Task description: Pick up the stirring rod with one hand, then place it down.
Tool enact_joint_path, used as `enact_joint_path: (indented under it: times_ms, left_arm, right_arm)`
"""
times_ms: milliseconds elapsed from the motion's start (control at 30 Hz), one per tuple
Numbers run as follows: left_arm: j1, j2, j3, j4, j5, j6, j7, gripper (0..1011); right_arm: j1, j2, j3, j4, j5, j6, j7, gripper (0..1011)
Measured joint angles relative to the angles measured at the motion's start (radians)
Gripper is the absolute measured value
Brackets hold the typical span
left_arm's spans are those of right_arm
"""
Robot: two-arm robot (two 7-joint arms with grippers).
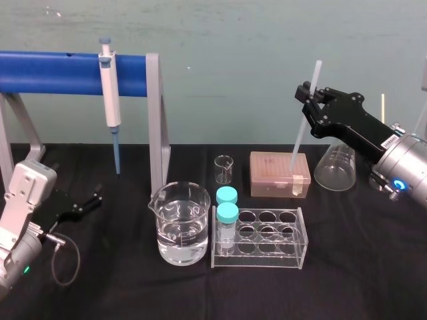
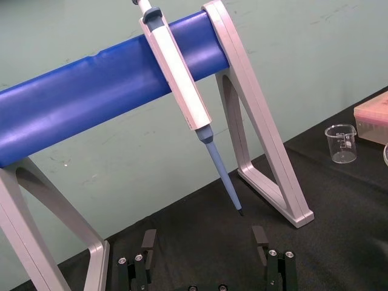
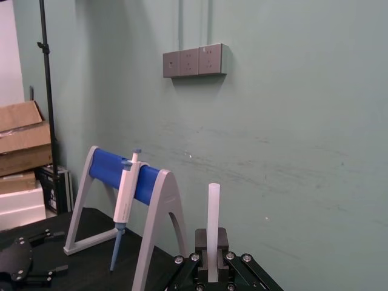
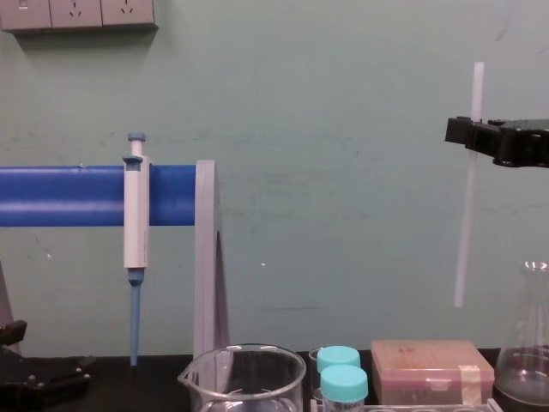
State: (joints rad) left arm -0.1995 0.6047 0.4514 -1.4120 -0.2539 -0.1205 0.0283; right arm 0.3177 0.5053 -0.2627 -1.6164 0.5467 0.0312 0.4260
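stirring rod (image 1: 301,137) | white, translucent | near-upright, in mid-air | clamped in right hand (image 1: 308,95)

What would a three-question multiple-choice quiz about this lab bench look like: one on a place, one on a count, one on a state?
1. Where is the stirring rod? A in the beaker; B held in the air by the right hand; C hanging on the blue bar.
2. How many teal caps are there? A none; B two; C five.
3. How is the left hand? A shut on the pipette; B shut on a vial; C open and empty.
Answers: 1 B, the hand grips the rod, its lower end in the air. 2 B, two caps show, one behind the other. 3 C, its fingers stand apart with nothing between.
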Motion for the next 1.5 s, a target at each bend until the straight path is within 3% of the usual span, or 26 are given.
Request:
enact_joint_path:
  times_ms: [1100,1500]
  left_arm:
    - [0.000,0.000,0.000,0.000,0.000,0.000,0.000,1000]
    - [0.000,0.000,0.000,0.000,0.000,0.000,0.000,1000]
  right_arm:
    - [-0.002,0.001,-0.006,0.000,0.002,0.003,0.000,80]
    - [-0.017,0.005,-0.040,0.009,0.017,0.035,0.027,80]
